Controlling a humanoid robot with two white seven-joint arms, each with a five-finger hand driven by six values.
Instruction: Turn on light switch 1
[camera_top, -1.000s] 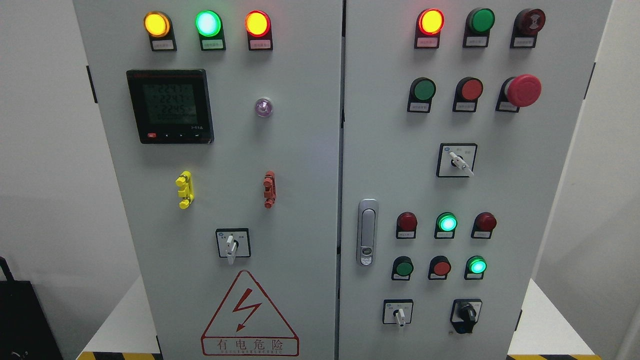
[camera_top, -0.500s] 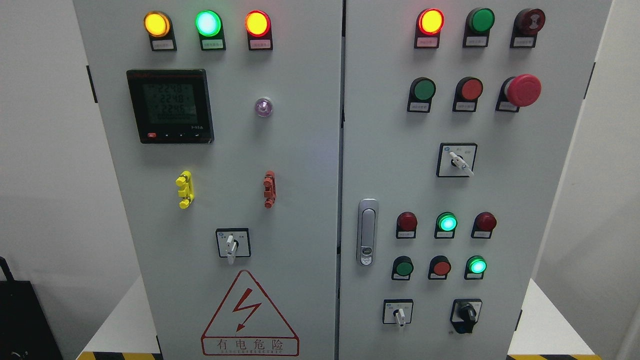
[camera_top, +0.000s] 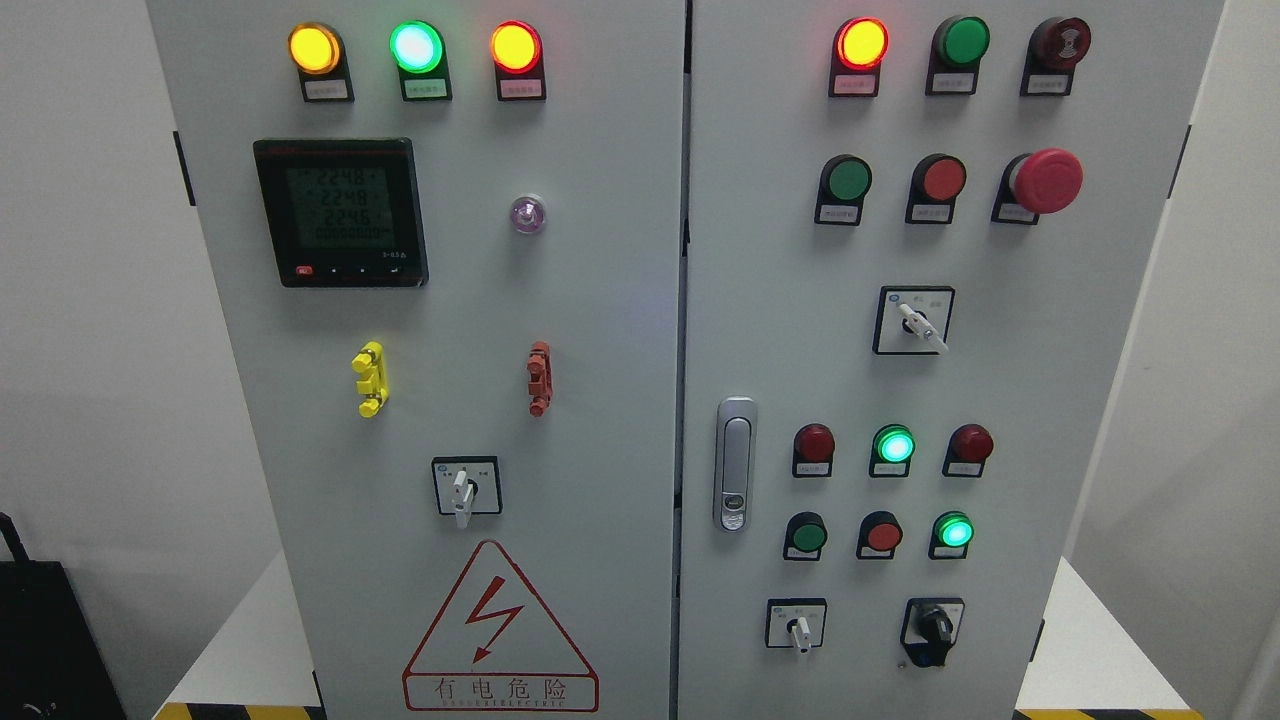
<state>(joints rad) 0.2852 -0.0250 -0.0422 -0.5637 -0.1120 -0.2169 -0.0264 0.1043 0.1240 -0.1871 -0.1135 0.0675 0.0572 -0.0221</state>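
Note:
A grey two-door electrical cabinet (camera_top: 600, 300) fills the head view. On the right door sit three white-lever rotary switches and knobs: one upper (camera_top: 915, 321) with its lever pointing down-right, one lower (camera_top: 797, 625) pointing down, and a black knob (camera_top: 933, 624). The left door carries another white-lever switch (camera_top: 465, 487) pointing down. I cannot tell which one is switch 1. Lit lamps: yellow (camera_top: 314, 49), green (camera_top: 416, 46), red (camera_top: 516, 47), red (camera_top: 862, 43), green (camera_top: 894, 445), green (camera_top: 954, 530). Neither hand shows.
A digital meter (camera_top: 340, 212) is lit on the left door. A red mushroom stop button (camera_top: 1045, 181) juts from the right door, and a metal door handle (camera_top: 735, 464) sits by the centre seam. White ledges flank the cabinet base; a black object (camera_top: 50, 640) stands at lower left.
Only the meter's digits have flickered; the lamps, switches and view are the same.

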